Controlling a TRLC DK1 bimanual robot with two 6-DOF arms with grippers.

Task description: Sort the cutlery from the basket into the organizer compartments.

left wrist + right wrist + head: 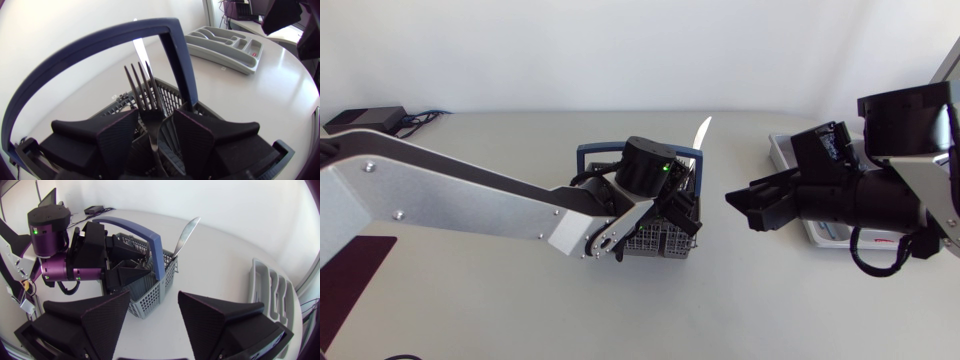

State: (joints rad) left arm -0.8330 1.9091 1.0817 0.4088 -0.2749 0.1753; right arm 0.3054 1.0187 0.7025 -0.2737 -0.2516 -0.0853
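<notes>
Your left arm (450,195) slants across the table (520,320) from the left edge, and its gripper (155,120) is dipped into the grey basket (655,240) at the middle. Your right arm (880,195) hangs over the organizer (225,47) on the right. Its gripper (154,297) is spread wide and pointed at the basket. The basket's blue handle (175,65) arches just beside the left jaws, which stand slightly apart around an upright fork (142,90). A knife (702,130) leans out of the basket beyond.

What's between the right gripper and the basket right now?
Only bare table. Head view shows the gap from right gripper to basket; right wrist view agrees.
</notes>
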